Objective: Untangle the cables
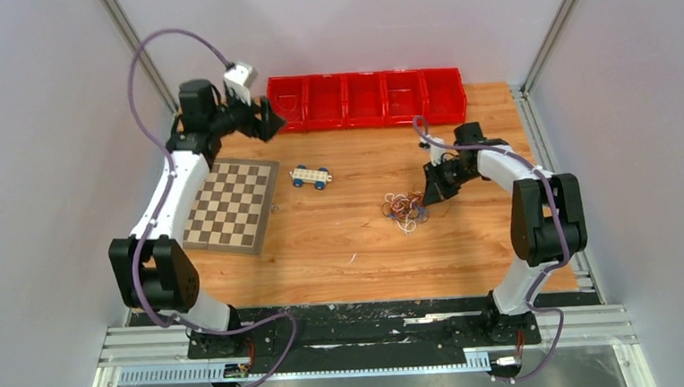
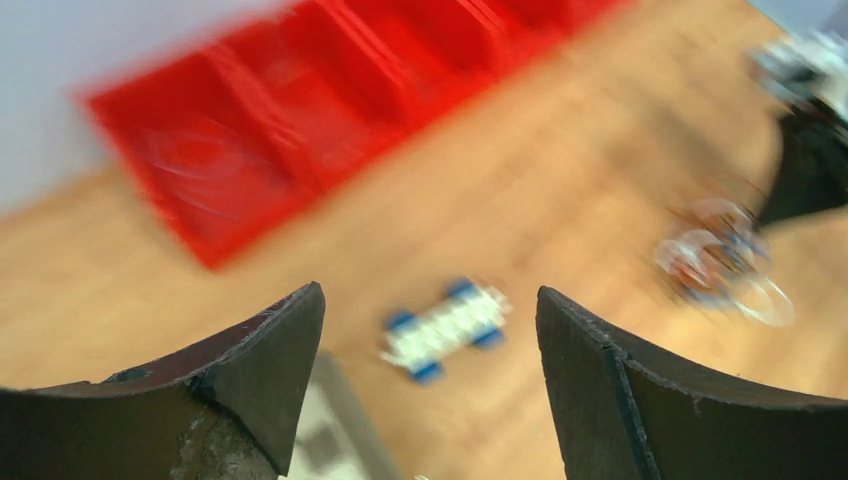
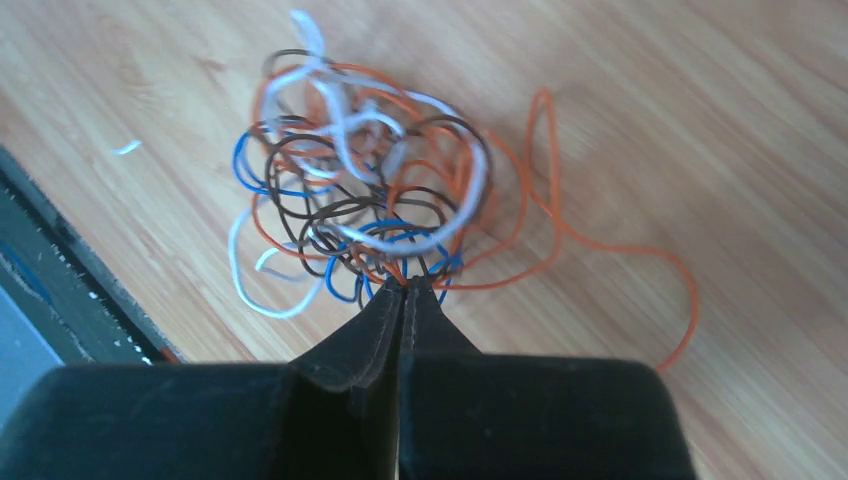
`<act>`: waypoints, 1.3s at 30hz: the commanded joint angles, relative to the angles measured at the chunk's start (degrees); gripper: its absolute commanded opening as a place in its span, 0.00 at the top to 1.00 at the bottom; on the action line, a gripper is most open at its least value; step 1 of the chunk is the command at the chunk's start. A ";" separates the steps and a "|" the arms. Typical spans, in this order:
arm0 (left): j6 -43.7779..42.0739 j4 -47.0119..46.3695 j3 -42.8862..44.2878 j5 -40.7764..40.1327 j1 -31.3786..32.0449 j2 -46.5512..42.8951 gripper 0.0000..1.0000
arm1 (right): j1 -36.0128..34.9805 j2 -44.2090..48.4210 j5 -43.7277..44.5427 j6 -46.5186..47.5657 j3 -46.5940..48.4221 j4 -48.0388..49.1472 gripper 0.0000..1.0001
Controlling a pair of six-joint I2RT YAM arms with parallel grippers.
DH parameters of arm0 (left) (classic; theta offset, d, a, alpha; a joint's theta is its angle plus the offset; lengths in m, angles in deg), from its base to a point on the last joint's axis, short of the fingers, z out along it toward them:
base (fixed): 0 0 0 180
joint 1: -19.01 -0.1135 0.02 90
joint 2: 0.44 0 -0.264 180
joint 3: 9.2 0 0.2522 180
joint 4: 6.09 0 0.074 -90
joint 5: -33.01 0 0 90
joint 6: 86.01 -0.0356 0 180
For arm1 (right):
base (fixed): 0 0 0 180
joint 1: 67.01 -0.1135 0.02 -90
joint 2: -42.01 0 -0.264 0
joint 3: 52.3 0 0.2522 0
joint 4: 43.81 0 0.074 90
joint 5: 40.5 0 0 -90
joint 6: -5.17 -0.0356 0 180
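Observation:
The cables [image 1: 404, 208] lie as one tangled bundle of thin white, blue, orange-red and dark wires [image 3: 370, 190] on the wooden table, right of centre. My right gripper [image 3: 405, 282] is shut at the near edge of that bundle, with a few strands running into its pinched tips. From above, it [image 1: 429, 196] sits just right of the tangle. My left gripper [image 1: 271, 124] hangs open and empty at the back left, far from the cables. Its view is blurred, with the tangle [image 2: 720, 262] far off to the right of its spread fingers [image 2: 290, 350].
A white toy car with blue wheels [image 1: 310, 177] stands mid-table, left of the tangle. A checkerboard [image 1: 231, 205] lies at the left. A row of red bins [image 1: 367, 98] lines the back edge. One orange wire loops out to the right [image 3: 620, 255].

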 commanded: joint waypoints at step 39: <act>12.09 -14.47 -2.66 12.62 32.44 28.57 0.49 | 7.09 7.89 1.78 3.28 -5.64 -0.91 1.00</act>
